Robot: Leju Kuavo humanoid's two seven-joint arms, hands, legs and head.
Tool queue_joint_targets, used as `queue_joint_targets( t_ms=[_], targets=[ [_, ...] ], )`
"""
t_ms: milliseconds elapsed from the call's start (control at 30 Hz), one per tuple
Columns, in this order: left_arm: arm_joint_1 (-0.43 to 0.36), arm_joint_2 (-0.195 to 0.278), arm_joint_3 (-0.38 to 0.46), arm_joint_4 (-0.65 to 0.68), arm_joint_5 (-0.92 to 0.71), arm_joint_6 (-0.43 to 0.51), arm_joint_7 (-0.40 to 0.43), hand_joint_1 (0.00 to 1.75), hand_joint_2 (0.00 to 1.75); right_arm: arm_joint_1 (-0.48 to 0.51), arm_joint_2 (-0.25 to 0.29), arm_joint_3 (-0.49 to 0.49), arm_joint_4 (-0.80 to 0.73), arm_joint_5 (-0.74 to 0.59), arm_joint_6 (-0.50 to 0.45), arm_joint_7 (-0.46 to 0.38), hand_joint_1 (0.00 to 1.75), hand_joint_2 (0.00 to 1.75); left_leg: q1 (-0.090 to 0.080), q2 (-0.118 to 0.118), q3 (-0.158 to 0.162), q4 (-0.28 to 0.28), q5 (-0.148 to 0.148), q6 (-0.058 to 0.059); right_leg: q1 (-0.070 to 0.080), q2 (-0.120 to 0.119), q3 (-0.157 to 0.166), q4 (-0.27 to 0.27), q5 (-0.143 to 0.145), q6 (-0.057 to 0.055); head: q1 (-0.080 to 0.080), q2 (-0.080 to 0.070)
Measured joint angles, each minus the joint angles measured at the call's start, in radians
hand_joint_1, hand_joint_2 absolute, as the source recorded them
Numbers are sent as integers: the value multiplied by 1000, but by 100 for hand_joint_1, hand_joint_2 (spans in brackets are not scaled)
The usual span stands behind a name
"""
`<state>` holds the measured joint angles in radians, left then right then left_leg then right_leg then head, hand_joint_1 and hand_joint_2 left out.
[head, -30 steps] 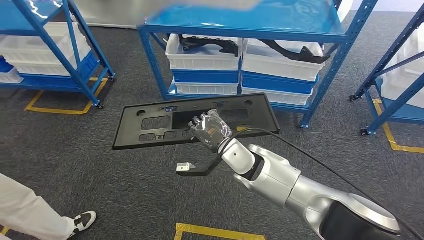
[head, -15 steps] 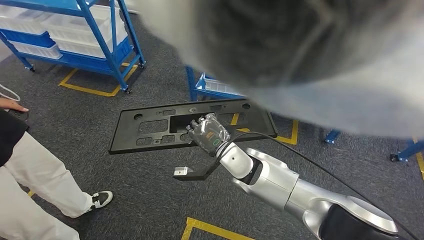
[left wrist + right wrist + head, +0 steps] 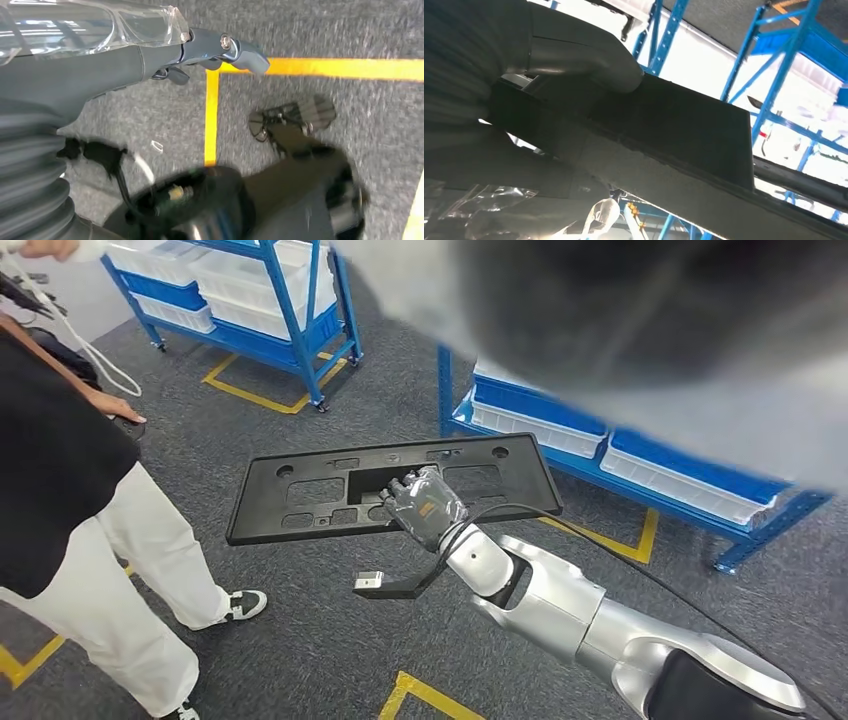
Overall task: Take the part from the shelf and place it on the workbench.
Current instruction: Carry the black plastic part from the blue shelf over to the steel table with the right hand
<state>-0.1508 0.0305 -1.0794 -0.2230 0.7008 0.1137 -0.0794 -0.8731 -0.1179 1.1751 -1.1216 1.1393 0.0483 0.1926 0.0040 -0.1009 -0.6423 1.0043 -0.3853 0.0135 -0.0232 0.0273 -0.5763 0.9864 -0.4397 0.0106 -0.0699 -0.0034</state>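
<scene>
The part is a long flat black plastic panel with several cut-outs, held roughly level above the grey carpet. My right hand, wrapped in clear film, grips it at the middle of its near edge, with the silver arm reaching in from the lower right. In the right wrist view the panel's dark underside lies against the hand, the thick grey thumb pressed over it. My left hand hangs over the carpet and holds nothing.
A person in a black top and white trousers stands close at the left. Blue shelves with white bins stand at the back left and at the right. Yellow tape marks the floor. A blurred grey mass covers the upper right.
The whole picture has swung, so the camera has turned: the shelf slid to the right and more of the person shows at the left. My right hand still holds the panel the same way.
</scene>
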Motion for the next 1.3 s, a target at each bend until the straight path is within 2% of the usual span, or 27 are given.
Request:
queue_joint_targets(
  t_ms=[67, 133, 167, 200, 267, 300, 367, 433, 500, 533, 600, 633, 667, 700, 733, 800, 867, 933, 967, 1033, 1067, 1100, 1133, 1167, 1200, 1233, 1300],
  targets=[
    [-5, 0, 0, 0, 0, 1, -2, 0, 175, -2, 1, -1, -2, 1, -1, 0, 175, 175, 2, 61, -57, 119, -57, -13, -1, -25, 2, -2, -1, -6, -4, 0],
    [-11, 0, 0, 0, 1, 2, -2, 0, 175, -1, 1, -1, -2, 1, -2, -1, 175, 175, 10, 84, -119, 242, -99, -23, 0, -52, 3, -1, -4, -8, -4, 0],
    [-12, 0, 0, 0, 1, 2, -2, 0, 175, 0, 1, -1, -2, 1, -3, -2, 175, 175, 13, 89, -127, 258, -98, -27, -1, -65, 4, -1, -6, -7, -5, 0],
    [-12, 0, 0, 0, 1, 2, -2, 0, 175, 0, 2, -1, -2, 1, -3, -2, 175, 175, 15, 95, -112, 231, -78, -29, -1, -77, 6, -1, -8, -6, -5, 0],
    [-13, 1, 0, 0, 0, 2, -2, 0, 175, -1, 3, -1, -2, 1, -4, -3, 175, 175, 15, 129, -36, 86, -17, -28, -1, -100, 13, -1, -14, 2, -5, 0],
    [-14, 1, 0, 0, -1, 3, -2, 0, 175, -2, 4, -2, -2, 1, -5, -3, 175, 175, 10, 147, 1, 19, 4, -23, 1, -110, 17, -1, -18, 7, -5, 0],
    [-15, 1, 0, 0, -1, 3, -2, 0, 175, -4, 5, -3, -3, 1, -6, -2, 175, 175, 0, 162, 31, -41, 14, -10, 6, -128, 23, -3, -23, 18, -3, 0],
    [-13, 1, 0, 0, -1, 3, -2, 0, 175, -4, 8, -4, -3, 1, -7, -3, 175, 175, -3, 139, 31, -43, 15, 5, 7, -145, 28, -7, -28, 30, -1, 0],
    [-9, 1, 0, 0, -1, 3, -1, 0, 175, -5, 10, -6, -3, 1, -8, -3, 175, 175, 2, 117, 36, -50, 18, 20, 3, -120, 21, 23, -53, 38, 0, 0],
    [-9, 1, 0, 0, -1, 3, -1, 0, 175, -4, 10, -7, -3, 1, -9, -2, 175, 175, 5, 106, 40, -53, 20, 28, 1, -94, 2, 70, -79, 39, 2, 0],
    [-11, 1, 0, 0, -1, 3, -1, 0, 175, -1, 8, -8, -3, 1, -10, -2, 175, 175, 5, 81, 42, -53, 20, 35, 1, -45, -68, 213, -140, 39, 4, 0],
    [-12, 1, 1, 0, -1, 3, -1, 0, 175, 3, 7, -8, -3, 1, -10, -3, 175, 175, 5, 66, 42, -53, 20, 36, 2, -36, -103, 272, -154, 40, 5, 0],
    [-11, 1, 0, 0, -1, 3, -1, 0, 175, 5, 5, -8, -3, 1, -10, -3, 175, 175, 5, 50, 43, -53, 19, 36, 2, -31, -123, 296, -150, 40, 5, 0],
    [-11, 1, 0, 0, -1, 2, -1, 0, 175, 7, 4, -8, -3, 1, -10, -3, 175, 175, 5, 35, 44, -52, 19, 36, 2, -29, -125, 280, -126, 39, 6, 0],
    [-10, 1, 0, 0, -1, 2, -1, 0, 175, 7, 4, -8, -3, 1, -10, -3, 175, 175, 5, 19, 46, -51, 18, 34, 1, -23, -108, 225, -87, 38, 6, 0],
    [-11, 1, 0, 0, -1, 1, -1, 0, 175, 4, 4, -8, -3, 1, -10, -3, 175, 175, 5, -9, 45, -45, 13, 28, -5, 14, -55, 84, -13, 36, 6, 0],
    [-13, 1, 0, 0, -2, 1, -1, 0, 175, 3, 4, -9, -3, 1, -10, -3, 175, 175, 4, -34, 39, -40, 9, 17, -6, 39, -27, 13, 11, 31, 5, 0],
    [-10, 2, 0, 0, -2, 1, -2, 0, 175, 1, 6, -9, -3, 1, -10, -3, 175, 175, 9, -52, 33, -42, 9, 6, -3, 21, -23, 7, 10, 20, 4, 0],
    [-7, 3, 0, 0, -2, 1, -2, 0, 175, -1, 8, -9, -3, 2, -10, -3, 175, 175, 9, -42, 29, -36, 6, 1, -3, 10, -22, 6, 11, 14, 4, 0],
    [-6, 4, 0, 0, -2, 0, -2, 0, 175, -6, 12, -9, -5, 3, -10, -3, 175, 175, 8, 14, -3, 26, -25, -10, -6, -11, -18, 3, 12, 2, 1, 0],
    [-8, 3, 0, 0, -3, -1, -2, 0, 175, -8, 12, -9, -5, 3, -9, -3, 175, 175, 7, 49, -35, 89, -53, -15, -4, -21, -17, 3, 10, -2, -1, 0],
    [-11, 3, 0, 0, -4, -1, -2, 0, 175, -8, 12, -10, -6, 3, -8, -3, 175, 175, 9, 71, -72, 162, -83, -19, -2, -33, -16, 4, 8, -4, -3, 0],
    [-14, 3, 0, 0, -5, -2, -2, 0, 175, -8, 12, -9, -6, 4, -6, -3, 175, 175, 12, 82, -106, 225, -104, -23, -1, -46, -15, 4, 6, -6, -3, 0],
    [-15, 3, 0, 0, -6, -2, -2, 0, 175, -7, 12, -9, -6, 4, -4, -3, 175, 175, 13, 87, -124, 257, -109, -24, 0, -58, -13, 4, 3, -6, -3, 0],
    [-15, 4, 0, 0, -7, -3, -2, 0, 175, -7, 12, -9, -7, 4, -3, -3, 175, 175, 13, 91, -122, 249, -95, -25, 0, -70, -10, 4, 0, -5, -3, 0],
    [-15, 4, 0, 0, -8, -3, -2, 0, 175, -7, 12, -9, -8, 4, -2, -3, 175, 175, 13, 98, -98, 199, -65, -23, 0, -81, -6, 4, -3, -3, -3, 0],
    [-16, 4, 0, 0, -9, -3, -3, 0, 175, -9, 12, -9, -11, 5, -2, -3, 175, 175, 5, 144, -23, 51, -1, -14, 3, -103, 7, 4, -13, 5, -3, 0]
  ],
)
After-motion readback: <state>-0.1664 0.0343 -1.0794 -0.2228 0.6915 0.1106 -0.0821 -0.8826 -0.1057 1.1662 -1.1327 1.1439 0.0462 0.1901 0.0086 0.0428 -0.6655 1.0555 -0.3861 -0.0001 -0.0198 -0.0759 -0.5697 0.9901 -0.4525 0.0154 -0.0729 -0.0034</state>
